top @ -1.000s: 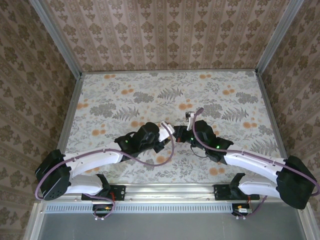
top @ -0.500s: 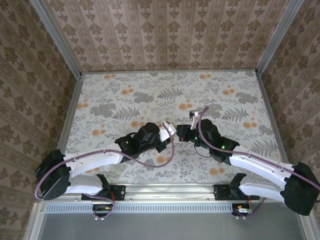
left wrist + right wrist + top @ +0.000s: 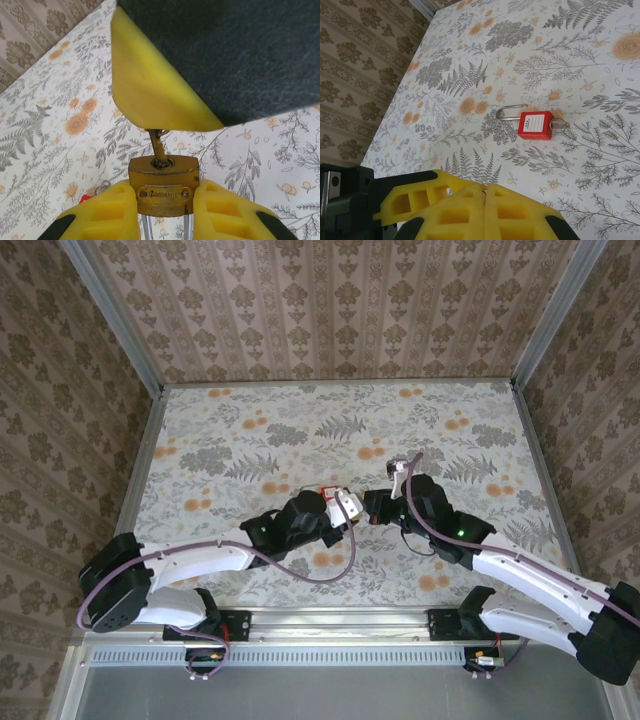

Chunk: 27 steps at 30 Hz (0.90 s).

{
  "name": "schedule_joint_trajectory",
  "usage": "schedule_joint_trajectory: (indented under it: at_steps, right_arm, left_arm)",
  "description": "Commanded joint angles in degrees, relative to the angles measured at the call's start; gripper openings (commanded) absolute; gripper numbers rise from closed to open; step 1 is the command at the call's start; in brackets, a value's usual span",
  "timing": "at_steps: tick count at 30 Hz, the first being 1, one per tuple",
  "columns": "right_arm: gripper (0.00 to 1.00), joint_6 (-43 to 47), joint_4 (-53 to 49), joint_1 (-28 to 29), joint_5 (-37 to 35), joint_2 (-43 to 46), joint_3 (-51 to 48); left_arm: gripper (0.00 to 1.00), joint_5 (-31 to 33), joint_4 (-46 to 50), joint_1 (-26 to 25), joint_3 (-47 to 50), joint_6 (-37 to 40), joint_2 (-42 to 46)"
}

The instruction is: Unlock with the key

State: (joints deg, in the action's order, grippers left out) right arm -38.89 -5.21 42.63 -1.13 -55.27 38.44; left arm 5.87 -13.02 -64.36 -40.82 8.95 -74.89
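– Just right of centre in the top view, the left gripper (image 3: 343, 508) sits nose to nose with the right gripper (image 3: 372, 508) over the flowery table (image 3: 250, 420). What's the left one got?

– Its wrist cam shows a brass padlock (image 3: 164, 186) pinched by the body between both yellow fingers (image 3: 107, 212). The keyhole end faces up the frame.

– And the key?

– The key (image 3: 158, 149) has its blade stuck in that keyhole, leaning a bit left. Its top end runs into the tip of the right gripper's yellow pad (image 3: 150, 85) in the upper middle. Can't see the head tbh.

– Right jaws?

– Squeezed together, pads touching along the bottom of its own cam, and closed on the key's top end as far as I can see. Right of centre there, a small red padlock (image 3: 535, 125) with a white label and silvery shackle lies flat on the table.
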Motion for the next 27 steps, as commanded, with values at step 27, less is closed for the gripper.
schedule_joint_trajectory:
  at_steps: [27]
  right_arm:
    - [0.00,2.01,-4.35,-2.64,1.57,2.44,3.66]
  left_arm:
    - [0.18,0.11,-10.90,-2.29,0.98,2.58,-1.64]
